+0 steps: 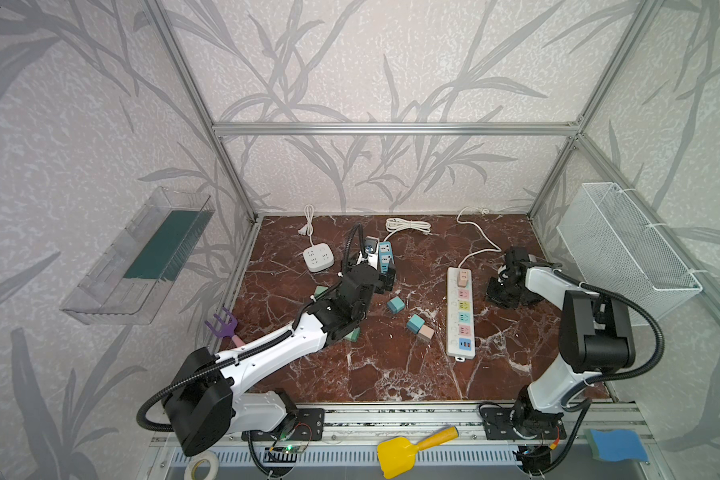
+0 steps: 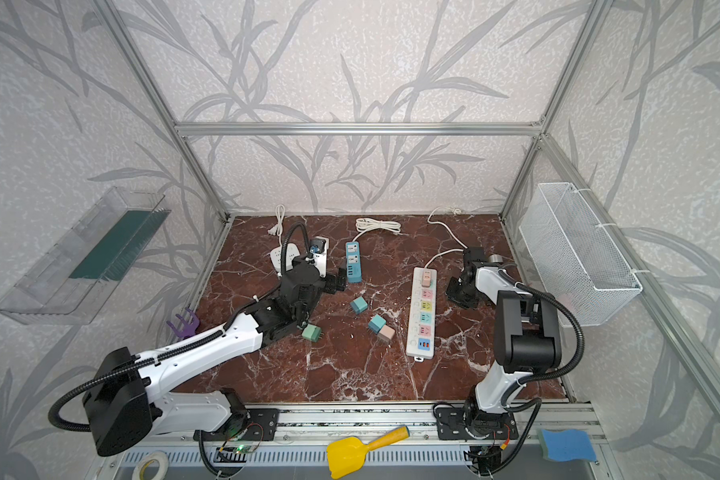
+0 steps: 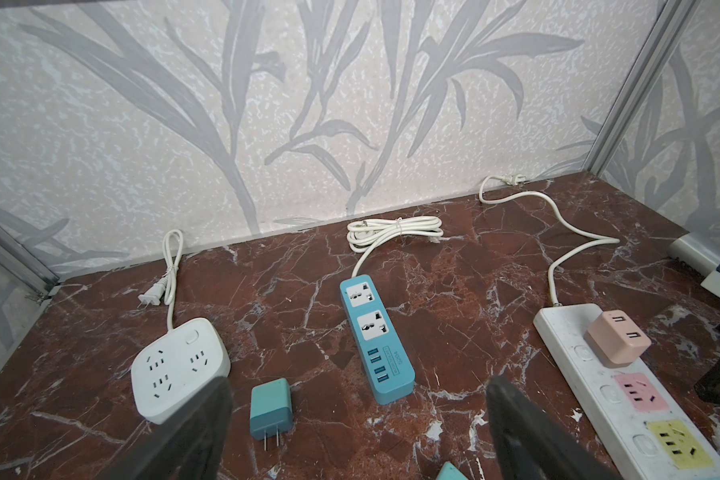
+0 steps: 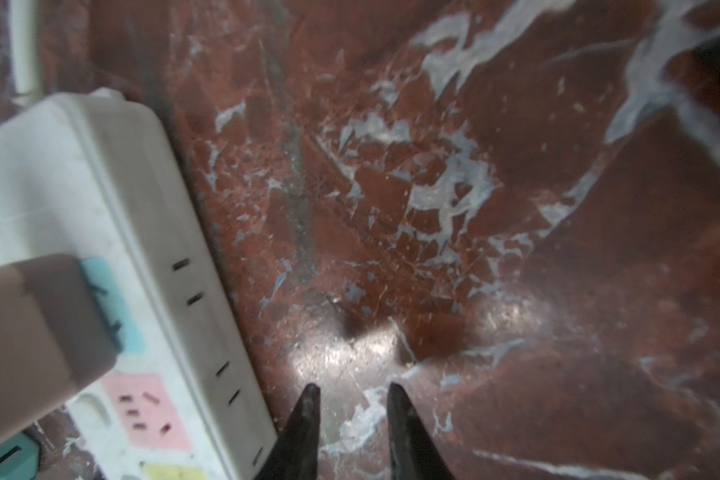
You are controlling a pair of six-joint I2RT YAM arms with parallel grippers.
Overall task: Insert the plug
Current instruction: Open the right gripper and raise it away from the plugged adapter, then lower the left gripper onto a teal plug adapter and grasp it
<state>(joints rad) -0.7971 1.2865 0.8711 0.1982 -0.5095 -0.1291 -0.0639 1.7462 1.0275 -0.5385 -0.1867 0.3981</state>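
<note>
Plug (image 3: 617, 337) pink; boxy; two slots

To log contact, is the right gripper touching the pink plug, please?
Apart. The right wrist view shows the right gripper over the table, clear of the pink plug.

We see both top views bright and evenly lit, the pale walls (image 1: 350, 62) nearly washed out and only faint, soft shadows on the table (image 1: 391, 374). The frame bars (image 1: 391, 129) splay toward the corners, stretched by a wide lens. The left wrist view is sharp far off, but the 2 fingers (image 3: 200, 424) of the left tool (image 3: 356, 386) blur up close. The right wrist view is dimmer and soft. There the white power strip (image 4: 80, 187) and pink plug (image 4: 30, 332) smear, and glare shines on the table just ahead of the right tool (image 4: 354, 388).
</note>
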